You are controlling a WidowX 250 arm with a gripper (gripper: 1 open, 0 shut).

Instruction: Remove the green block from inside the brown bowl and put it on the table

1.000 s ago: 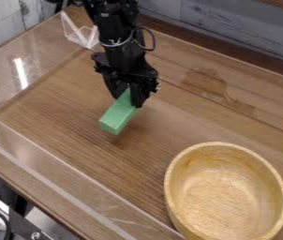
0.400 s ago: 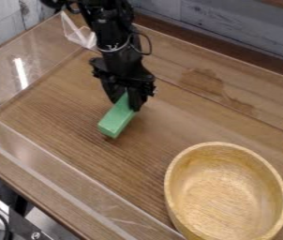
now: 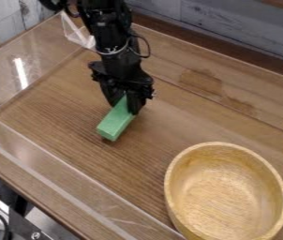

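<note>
Gripper (image 3: pixel 127 101) clamped on green block (image 3: pixel 115 123)

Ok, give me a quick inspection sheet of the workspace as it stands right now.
Surface: brown wood-grain table, clear acrylic walls around it.
Job's things: flat bright green block is held just above the table, far end under the hand; round light tan wooden bowl empty, near right.
Clutter: nothing seen.
Hand: black hand points down, shut on the green block's end.
Cables: a cable loop by the arm, top left.
Surroundings: grey planked wall behind.
</note>
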